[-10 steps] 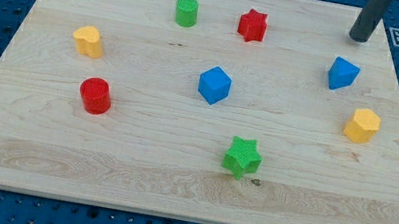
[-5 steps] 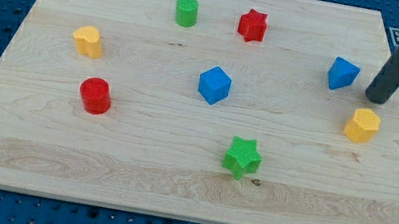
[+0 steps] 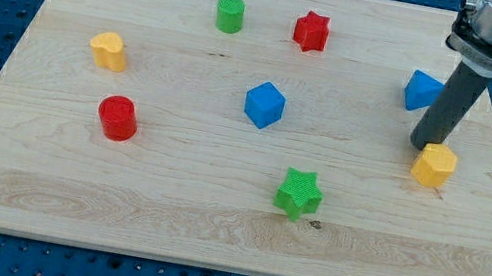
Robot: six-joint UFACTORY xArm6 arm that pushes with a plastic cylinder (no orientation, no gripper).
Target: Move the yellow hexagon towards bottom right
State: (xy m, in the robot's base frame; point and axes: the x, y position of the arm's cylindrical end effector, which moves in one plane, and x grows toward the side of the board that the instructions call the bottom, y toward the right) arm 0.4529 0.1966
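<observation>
The yellow hexagon (image 3: pixel 434 165) lies on the wooden board (image 3: pixel 212 213) near the view's right edge, about mid-height. My tip (image 3: pixel 424 146) stands just above and slightly left of it, touching or nearly touching its upper left side. The dark rod rises from there toward the view's top right and partly hides the blue block (image 3: pixel 422 90) behind it.
Other blocks on the board: a green cylinder (image 3: pixel 230 14) and red star (image 3: pixel 312 31) at the top, a blue cube (image 3: pixel 264 104) in the middle, a green star (image 3: pixel 298 192) below it, a second yellow block (image 3: pixel 109 50) and a red cylinder (image 3: pixel 117 117) at the left.
My tip has moved across from the board's top right corner to the hexagon's upper left side. The yellow hexagon has shifted a little down and to the left.
</observation>
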